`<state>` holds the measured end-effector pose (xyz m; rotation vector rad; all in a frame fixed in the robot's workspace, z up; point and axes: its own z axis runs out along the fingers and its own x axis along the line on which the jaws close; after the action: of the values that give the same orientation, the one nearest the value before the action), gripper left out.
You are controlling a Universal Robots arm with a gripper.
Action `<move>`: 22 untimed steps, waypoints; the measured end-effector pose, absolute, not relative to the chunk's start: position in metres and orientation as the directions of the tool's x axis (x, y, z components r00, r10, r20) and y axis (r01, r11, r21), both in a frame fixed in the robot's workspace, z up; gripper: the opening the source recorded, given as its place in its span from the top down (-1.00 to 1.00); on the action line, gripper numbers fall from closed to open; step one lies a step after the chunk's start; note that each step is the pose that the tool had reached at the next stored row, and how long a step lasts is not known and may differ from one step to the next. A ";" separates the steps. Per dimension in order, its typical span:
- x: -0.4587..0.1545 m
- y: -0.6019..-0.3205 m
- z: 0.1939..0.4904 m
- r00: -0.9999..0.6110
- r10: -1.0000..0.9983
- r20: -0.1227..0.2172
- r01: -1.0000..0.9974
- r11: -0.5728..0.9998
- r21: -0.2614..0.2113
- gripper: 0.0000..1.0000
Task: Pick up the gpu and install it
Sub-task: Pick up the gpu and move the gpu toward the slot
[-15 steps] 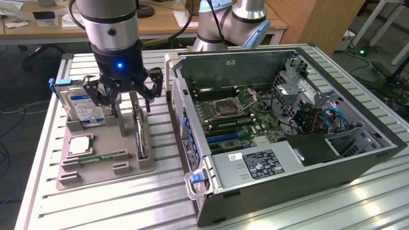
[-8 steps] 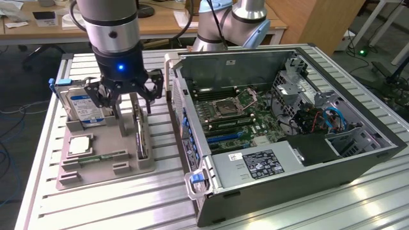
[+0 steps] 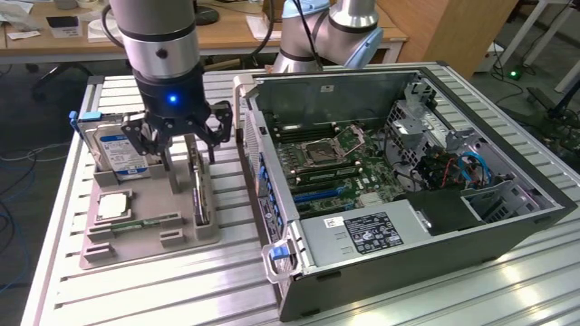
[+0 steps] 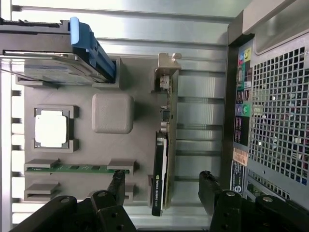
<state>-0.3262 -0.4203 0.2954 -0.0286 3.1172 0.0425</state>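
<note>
Above the grey parts tray (image 3: 136,241), the gripper (image 3: 186,146) hovers, jaws spread apart, over the upright gpu (image 3: 200,193) beside an open computer case (image 3: 435,251).

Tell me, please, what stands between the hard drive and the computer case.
The gpu, on edge in the grey tray, beneath the open gripper; the exterior view shows it.

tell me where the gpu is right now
The gpu stands on edge in the grey holder at the exterior view's left, between the hard drive and the computer case, just below the open gripper.
</note>
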 end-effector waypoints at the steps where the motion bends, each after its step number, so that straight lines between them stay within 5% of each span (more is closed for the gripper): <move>1: -0.326 -0.420 0.295 -1.000 -0.018 -0.024 -0.019 0.999 0.027 -0.44; 22: -0.325 -0.420 0.278 -1.000 -0.018 -0.024 -0.019 1.000 0.022 -0.44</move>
<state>-0.3252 -0.4203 0.2784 -0.0288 3.1173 0.0341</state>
